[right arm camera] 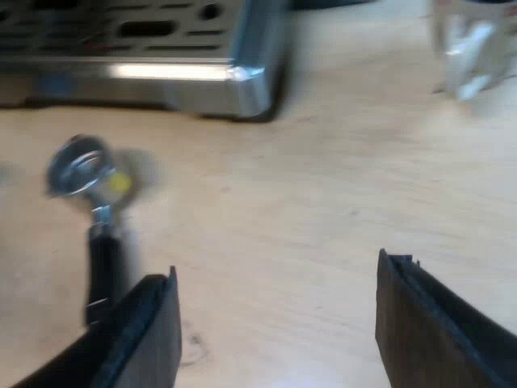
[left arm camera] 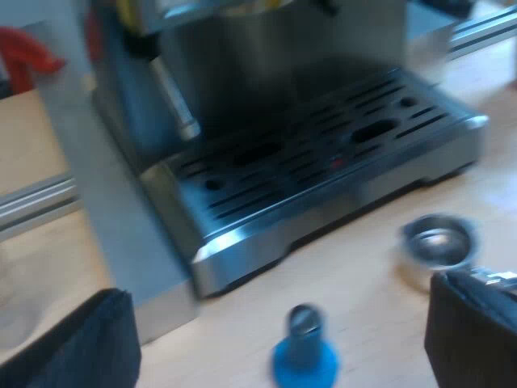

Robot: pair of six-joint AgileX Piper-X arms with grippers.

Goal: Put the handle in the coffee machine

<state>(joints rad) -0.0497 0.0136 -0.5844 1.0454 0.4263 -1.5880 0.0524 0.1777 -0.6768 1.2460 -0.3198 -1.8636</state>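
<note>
While beside machine [left arm camera: 323,162], holder [right arm camera: 78,167] shiny inside.

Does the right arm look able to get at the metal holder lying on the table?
Probably yes: the right hand is open just above the table, the holder lies loose close beside it, and nothing stands between them.

My right gripper [right arm camera: 276,271] is hovering over the wooden table [right arm camera: 323,186], its 2 black fingers [right arm camera: 153,339] standing wide apart around nothing. The metal holder [right arm camera: 81,170] is lying on the table, its basket sitting near the espresso machine's [right arm camera: 161,73] front corner and its dark handle [right arm camera: 102,267] pointing toward 1 finger. A clear measuring glass [right arm camera: 468,48] is standing well apart from it
</note>
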